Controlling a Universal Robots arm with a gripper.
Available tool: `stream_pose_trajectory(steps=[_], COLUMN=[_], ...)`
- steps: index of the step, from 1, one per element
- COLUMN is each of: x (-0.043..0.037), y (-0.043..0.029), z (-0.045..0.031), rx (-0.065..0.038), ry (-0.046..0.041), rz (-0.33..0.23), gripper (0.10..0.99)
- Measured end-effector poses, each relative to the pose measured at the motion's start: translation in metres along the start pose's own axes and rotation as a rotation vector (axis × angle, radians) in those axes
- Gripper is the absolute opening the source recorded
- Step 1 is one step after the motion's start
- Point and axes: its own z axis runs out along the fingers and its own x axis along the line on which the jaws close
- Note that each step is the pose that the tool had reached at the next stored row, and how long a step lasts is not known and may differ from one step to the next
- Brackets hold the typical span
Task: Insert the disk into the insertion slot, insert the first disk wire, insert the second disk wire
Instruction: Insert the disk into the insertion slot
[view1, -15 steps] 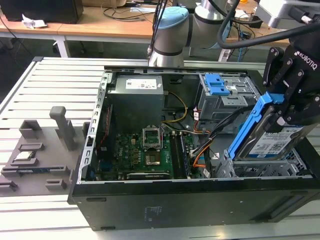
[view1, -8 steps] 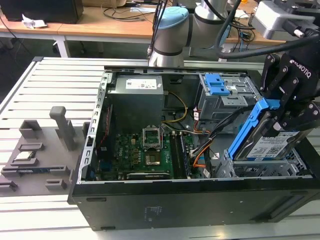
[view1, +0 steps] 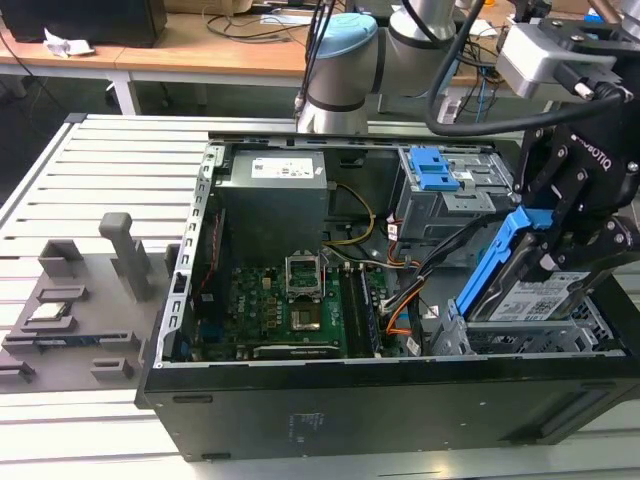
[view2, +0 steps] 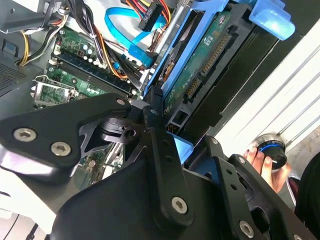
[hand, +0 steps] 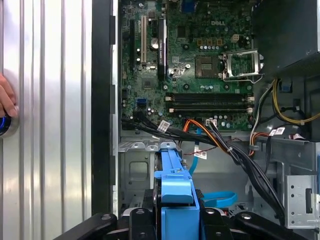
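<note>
Step in hand: disk into slot. My claw (view1: 553, 250) clenched on disk (view1: 540, 297), gripping its blue carrier. Disk tilted, lower end at mouth of slot (view1: 590, 338), upper end raised; not seated yet, I judge. Blue cable (hand: 220, 197) loose beside slot, seemingly unplugged. Seating calls for disk square to slot walls, clear of black cable bundle (hand: 227, 150) nearby.

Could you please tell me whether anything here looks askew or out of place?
Yes: the disk, held in the hand, is steeply tilted, lower end at the insertion slot, upper end raised, not seated.
</note>
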Motion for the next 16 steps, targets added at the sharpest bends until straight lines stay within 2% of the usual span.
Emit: stream_pose_trajectory(steps=[6, 16], x=[0.0000, 0.0000], y=[-0.0003, -0.0004], z=[0.0084, 0.0108], rx=[0.000, 0.000], ry=[0.0001, 0.0002], rz=[0.000, 0.000], gripper=[0.365, 0.376])
